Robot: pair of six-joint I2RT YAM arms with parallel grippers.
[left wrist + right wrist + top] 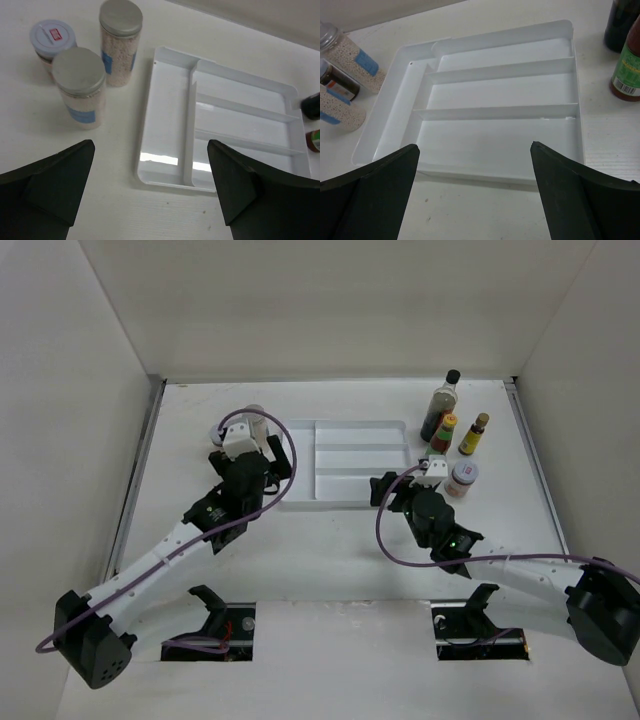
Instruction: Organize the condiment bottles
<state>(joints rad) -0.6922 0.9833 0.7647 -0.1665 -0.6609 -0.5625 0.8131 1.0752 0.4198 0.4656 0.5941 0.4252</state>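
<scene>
On either side of the white tray [340, 486], the left gripper [151, 145] and right gripper [475, 146] gape wide, holding nothing. Silver-lidded jars [79, 87] of pale granules stand at its left; the tall dark bottle [443, 405] and yellow-capped bottles [474, 434] stand at its right.

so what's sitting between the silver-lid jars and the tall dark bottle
the white divided tray, compartments empty; the top view shows it between the jars and the tall dark bottle

Colour check: white desk [330, 560], white tray [167, 125].
Silver-lidded jars [119, 45]: pale speckled grains, blue labels. Third jar [51, 37]: white lid, red mark. Tall bottle [441, 405]: dark, black cap. Small bottles [474, 434]: yellow caps; one red, green-labelled.
</scene>
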